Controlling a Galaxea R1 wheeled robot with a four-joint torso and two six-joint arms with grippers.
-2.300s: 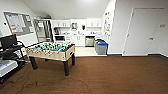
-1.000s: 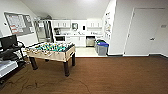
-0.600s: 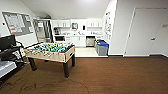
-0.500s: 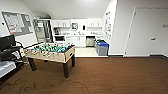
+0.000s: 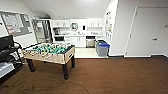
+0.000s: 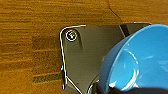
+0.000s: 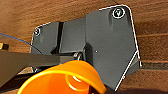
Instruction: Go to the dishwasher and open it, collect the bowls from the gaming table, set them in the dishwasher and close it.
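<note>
Bowls in hand, kitchen ahead.

Left wrist view shows a glossy blue bowl (image 6: 135, 60), rim tilted, seemingly carried at the left gripper over brown wood-grain floor (image 6: 30, 30); whether that gripper is apart or clamped cannot be told. An orange bowl (image 7: 62, 78) sits likewise by the right gripper, equally unclear. Steel-fronted dishwasher (image 5: 90, 41) lies upper centre, straight ahead past the foosball table (image 5: 50, 52) at left.

Bright kitchenette (image 5: 80, 35) beyond dim brown carpet (image 5: 112, 75); everything soft and blurred.
</note>
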